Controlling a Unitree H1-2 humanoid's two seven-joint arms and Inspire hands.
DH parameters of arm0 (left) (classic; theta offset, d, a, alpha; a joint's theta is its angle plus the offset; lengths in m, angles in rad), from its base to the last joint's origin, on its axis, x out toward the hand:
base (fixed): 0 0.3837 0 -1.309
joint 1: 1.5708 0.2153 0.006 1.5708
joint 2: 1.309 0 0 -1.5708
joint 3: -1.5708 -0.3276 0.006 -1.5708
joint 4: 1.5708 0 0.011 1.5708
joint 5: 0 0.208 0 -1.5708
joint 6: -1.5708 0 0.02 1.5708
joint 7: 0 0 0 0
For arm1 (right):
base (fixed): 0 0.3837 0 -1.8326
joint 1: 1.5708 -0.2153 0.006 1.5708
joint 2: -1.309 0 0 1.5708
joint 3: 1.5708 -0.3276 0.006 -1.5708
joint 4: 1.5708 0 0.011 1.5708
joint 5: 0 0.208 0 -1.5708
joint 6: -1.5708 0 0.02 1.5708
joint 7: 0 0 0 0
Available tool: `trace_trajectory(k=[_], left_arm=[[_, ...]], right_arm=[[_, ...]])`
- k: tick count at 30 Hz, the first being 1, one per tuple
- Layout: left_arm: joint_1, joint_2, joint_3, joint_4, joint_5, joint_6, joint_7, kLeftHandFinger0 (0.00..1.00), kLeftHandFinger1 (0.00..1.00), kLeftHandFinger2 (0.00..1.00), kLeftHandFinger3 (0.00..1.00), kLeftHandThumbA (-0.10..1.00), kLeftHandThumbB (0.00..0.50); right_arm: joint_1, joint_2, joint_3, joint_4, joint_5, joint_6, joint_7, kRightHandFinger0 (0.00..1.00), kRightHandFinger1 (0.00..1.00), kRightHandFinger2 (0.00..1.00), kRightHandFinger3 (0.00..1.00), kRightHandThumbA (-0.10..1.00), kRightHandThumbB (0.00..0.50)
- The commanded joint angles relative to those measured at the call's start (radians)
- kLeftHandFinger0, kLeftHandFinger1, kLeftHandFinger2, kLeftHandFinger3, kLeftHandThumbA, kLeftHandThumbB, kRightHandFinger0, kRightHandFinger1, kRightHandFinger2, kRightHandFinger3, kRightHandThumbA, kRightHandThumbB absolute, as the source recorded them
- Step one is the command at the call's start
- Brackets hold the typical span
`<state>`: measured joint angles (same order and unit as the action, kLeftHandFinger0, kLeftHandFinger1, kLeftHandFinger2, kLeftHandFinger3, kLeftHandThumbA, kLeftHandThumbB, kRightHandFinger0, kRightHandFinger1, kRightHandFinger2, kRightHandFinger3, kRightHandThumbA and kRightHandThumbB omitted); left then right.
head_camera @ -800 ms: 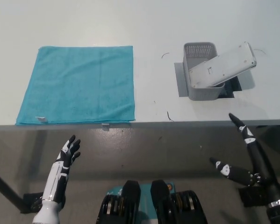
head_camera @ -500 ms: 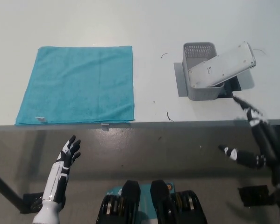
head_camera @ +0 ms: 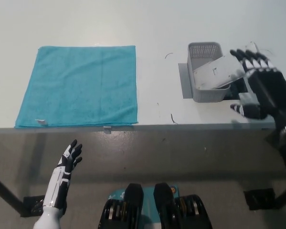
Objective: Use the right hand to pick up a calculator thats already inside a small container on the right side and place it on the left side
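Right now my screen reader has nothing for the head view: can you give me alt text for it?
The black right hand, fingers spread, hovers over the outer end of a white calculator that leans out of a small grey basket on the white table's right side. A teal cloth lies flat on the left. The white left hand rests open below the table edge.

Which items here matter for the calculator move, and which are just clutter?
Job items:
- calculator, lying tilted in the basket
- small grey basket on the table's right side
- right hand, open, over the calculator's right end
- teal cloth on the left, the likely drop spot

Just there:
- left hand, open, resting below the table edge
- dark mat under the basket
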<state>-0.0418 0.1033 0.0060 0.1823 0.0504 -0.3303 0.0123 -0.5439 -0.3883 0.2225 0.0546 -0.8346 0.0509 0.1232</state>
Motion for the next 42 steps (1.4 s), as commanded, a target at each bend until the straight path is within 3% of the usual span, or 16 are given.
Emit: trace_trajectory(k=[1, 9, 11, 17, 42], left_arm=[[0.0, 0.015, 0.01, -0.023, -0.009, -0.121, -0.004, 1.0, 1.0, 1.0, 1.0, 1.0, 0.0], [0.001, 0.014, 0.007, -0.024, -0.022, -0.125, -0.013, 1.0, 1.0, 1.0, 1.0, 1.0, 0.0], [0.002, 0.015, 0.008, -0.028, -0.014, -0.121, -0.009, 1.0, 1.0, 1.0, 1.0, 1.0, 0.0], [0.003, 0.018, 0.009, -0.029, -0.015, -0.118, -0.012, 1.0, 1.0, 1.0, 1.0, 1.0, 0.0], [0.007, 0.016, 0.011, -0.029, -0.019, -0.116, -0.024, 1.0, 1.0, 1.0, 1.0, 1.0, 0.0]], right_arm=[[-0.233, -0.082, 0.096, 0.105, -0.322, 0.147, 0.092, 1.0, 1.0, 1.0, 1.0, 1.0, 0.377], [-0.321, -0.089, 0.188, 0.264, -0.359, 0.16, 0.075, 1.0, 1.0, 1.0, 1.0, 1.0, 0.409], [-0.351, -0.09, 0.221, 0.33, -0.37, 0.16, 0.071, 1.0, 1.0, 1.0, 1.0, 1.0, 0.448], [-0.388, -0.09, 0.266, 0.432, -0.361, 0.161, 0.019, 1.0, 1.0, 1.0, 1.0, 1.0, 0.475], [-0.469, -0.006, 0.337, 0.586, -0.331, 0.111, -0.029, 1.0, 1.0, 1.0, 1.0, 1.0, 0.5]])
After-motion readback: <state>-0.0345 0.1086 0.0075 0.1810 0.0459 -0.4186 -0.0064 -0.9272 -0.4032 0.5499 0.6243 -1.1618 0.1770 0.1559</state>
